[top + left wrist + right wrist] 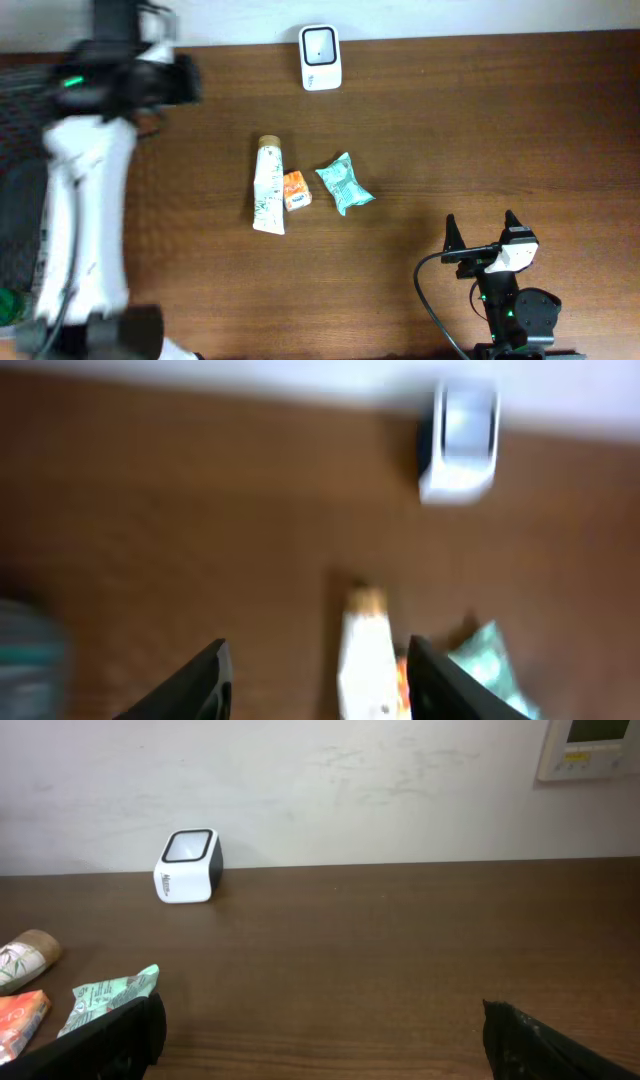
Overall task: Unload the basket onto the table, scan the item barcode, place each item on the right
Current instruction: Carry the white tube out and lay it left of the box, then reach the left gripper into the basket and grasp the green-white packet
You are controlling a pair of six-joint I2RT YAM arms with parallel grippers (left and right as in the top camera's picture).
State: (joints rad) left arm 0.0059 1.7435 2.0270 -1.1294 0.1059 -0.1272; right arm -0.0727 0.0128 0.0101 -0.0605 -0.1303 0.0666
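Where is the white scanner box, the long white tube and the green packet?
white scanner box [320, 57]: overhead view, middle of its top.
long white tube [268, 190]: overhead view, middle of its body.
green packet [344, 184]: overhead view, centre of the wrapper.
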